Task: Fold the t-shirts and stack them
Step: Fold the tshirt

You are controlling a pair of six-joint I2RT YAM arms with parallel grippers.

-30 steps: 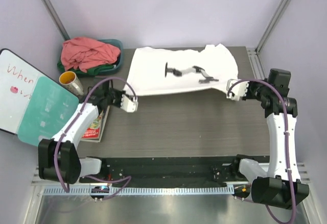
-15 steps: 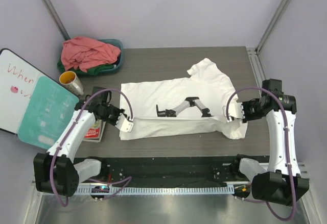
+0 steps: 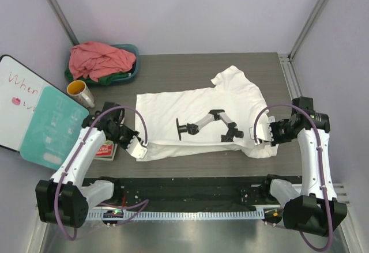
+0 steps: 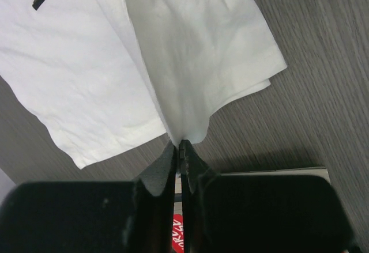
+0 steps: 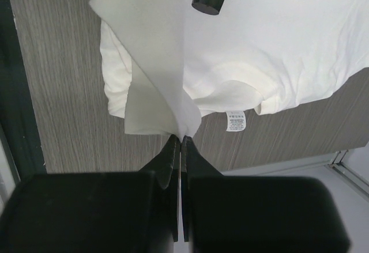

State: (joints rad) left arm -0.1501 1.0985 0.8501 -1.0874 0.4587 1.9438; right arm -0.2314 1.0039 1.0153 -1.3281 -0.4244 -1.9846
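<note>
- The table (image 3: 196,68) is a dark grey slab with a fine wood grain. Both wrist views show the streaks running under the cloth.
- The white shirt (image 3: 173,106) lies flat across the middle of the table. It is soft and lightly creased, one short sleeve points to the far right, and a black print (image 3: 207,123) sits near its centre. Its near edge is lifted at both lower corners.
- A teal basin (image 3: 134,50) stands at the far left corner, seen only from above. A crumpled pink shirt (image 3: 95,60) is heaped over it, and a dark green shirt (image 3: 118,77) shows under the heap's near edge.
- The left tool (image 3: 138,148) is at the shirt's near left corner. In the left wrist view its black fingers are pressed together on a pinched fold of the white shirt (image 4: 190,45), which fans upward from the tips in two layers.
- The right tool (image 3: 258,133) is at the near right corner. In the right wrist view its fingers are closed tight on a folded flap of the white shirt (image 5: 288,34). The flap stands up as a smooth ridge, and bunched cloth lies to one side.
- A pale cup (image 3: 79,91) stands upright, left of the shirt.
- A book (image 3: 105,148) with a red cover lies flat under the left arm.
- A small printed care label (image 5: 235,120) hangs at the neckline, visible in the right wrist view.
</note>
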